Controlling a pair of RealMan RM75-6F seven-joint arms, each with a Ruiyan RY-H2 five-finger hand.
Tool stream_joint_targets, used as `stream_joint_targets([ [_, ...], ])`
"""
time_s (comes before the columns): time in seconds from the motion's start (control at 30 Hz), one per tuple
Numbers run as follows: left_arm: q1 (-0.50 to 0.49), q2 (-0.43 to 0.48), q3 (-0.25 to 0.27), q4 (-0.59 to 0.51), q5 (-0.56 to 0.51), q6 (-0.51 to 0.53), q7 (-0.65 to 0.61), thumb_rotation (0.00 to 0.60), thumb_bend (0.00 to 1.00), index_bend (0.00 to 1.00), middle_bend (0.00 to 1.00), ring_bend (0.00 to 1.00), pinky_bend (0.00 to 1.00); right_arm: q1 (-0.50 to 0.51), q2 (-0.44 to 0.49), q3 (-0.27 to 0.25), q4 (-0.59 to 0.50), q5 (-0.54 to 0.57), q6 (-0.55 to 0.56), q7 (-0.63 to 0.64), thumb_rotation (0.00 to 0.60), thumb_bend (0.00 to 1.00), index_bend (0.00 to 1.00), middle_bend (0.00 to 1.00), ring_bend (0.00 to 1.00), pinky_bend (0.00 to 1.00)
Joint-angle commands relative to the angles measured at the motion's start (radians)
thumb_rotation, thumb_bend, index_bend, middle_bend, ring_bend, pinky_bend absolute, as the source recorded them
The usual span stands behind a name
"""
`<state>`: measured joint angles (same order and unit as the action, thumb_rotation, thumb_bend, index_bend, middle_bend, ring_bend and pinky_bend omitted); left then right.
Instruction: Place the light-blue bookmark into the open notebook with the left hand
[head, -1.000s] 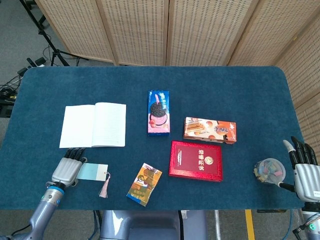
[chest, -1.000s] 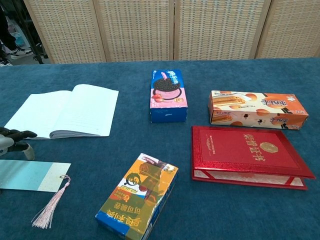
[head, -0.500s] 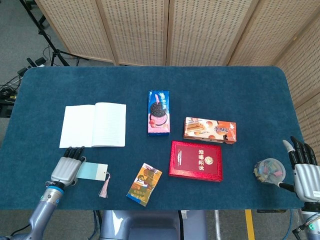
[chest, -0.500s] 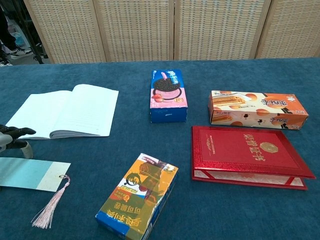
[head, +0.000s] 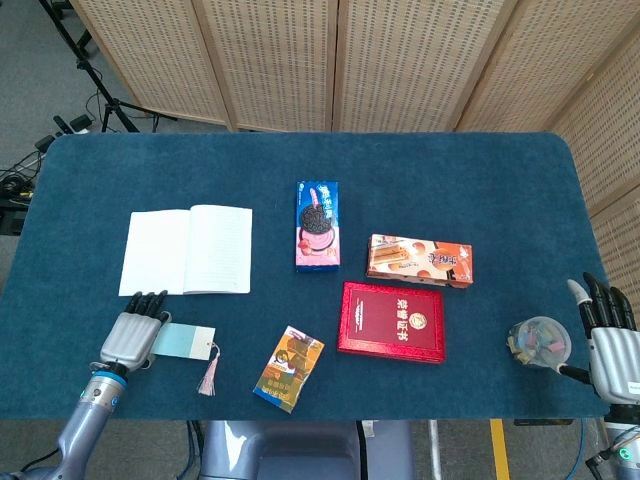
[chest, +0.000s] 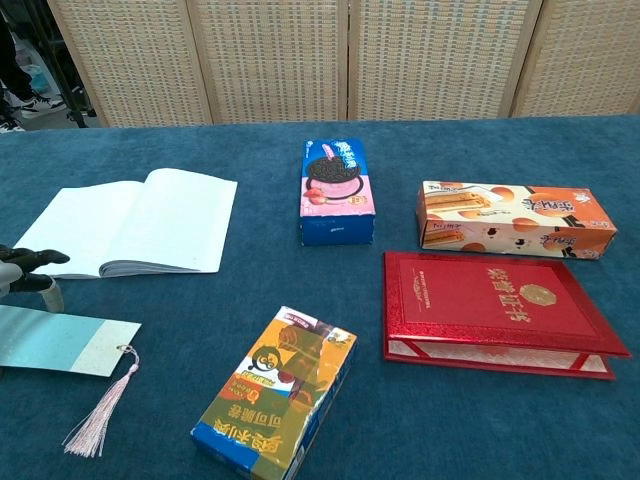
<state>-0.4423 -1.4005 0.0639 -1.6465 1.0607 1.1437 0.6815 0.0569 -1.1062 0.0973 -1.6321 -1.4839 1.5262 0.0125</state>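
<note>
The light-blue bookmark (head: 186, 343) with a pink tassel (head: 210, 376) lies near the table's front left edge. My left hand (head: 130, 336) covers its left end and grips it. In the chest view the bookmark (chest: 66, 342) tilts up toward the left, where the left hand (chest: 24, 272) shows only as dark fingertips and a thumb at the frame edge. The open notebook (head: 187, 250) lies just beyond the hand, white pages up, also seen as the notebook (chest: 131, 222) in the chest view. My right hand (head: 606, 336) hovers at the front right, fingers apart and holding nothing.
A cookie box (head: 319, 225) stands mid-table. A biscuit box (head: 419, 259) and a red book (head: 392, 321) lie to its right. A small snack box (head: 288, 367) lies right of the tassel. A clear cup (head: 538, 341) sits beside the right hand.
The bookmark's left end has risen slightly under the left hand, which has drawn back a little to the left. The right hand has not moved.
</note>
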Motion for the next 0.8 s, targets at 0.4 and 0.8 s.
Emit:
stream_joint_targets([
  [0.4,-0.016,0.069,-0.031,-0.019,0.038,0.018,-0.005,0.6,0.33,0.38,0.0,0.0,0.0,0.0,-0.001,0.0,-0.001,0.002,-0.002,-0.005,0.6,0.0,0.0,0.0,0.0,0.0],
  [0.8,-0.037,0.116,-0.098,0.002,-0.046,-0.016,-0.05,0.6,0.33,0.38,0.0,0.0,0.0,0.004,-0.005,0.001,0.0,0.007,-0.01,-0.014,0.6,0.0,0.0,0.0,0.0,0.0],
])
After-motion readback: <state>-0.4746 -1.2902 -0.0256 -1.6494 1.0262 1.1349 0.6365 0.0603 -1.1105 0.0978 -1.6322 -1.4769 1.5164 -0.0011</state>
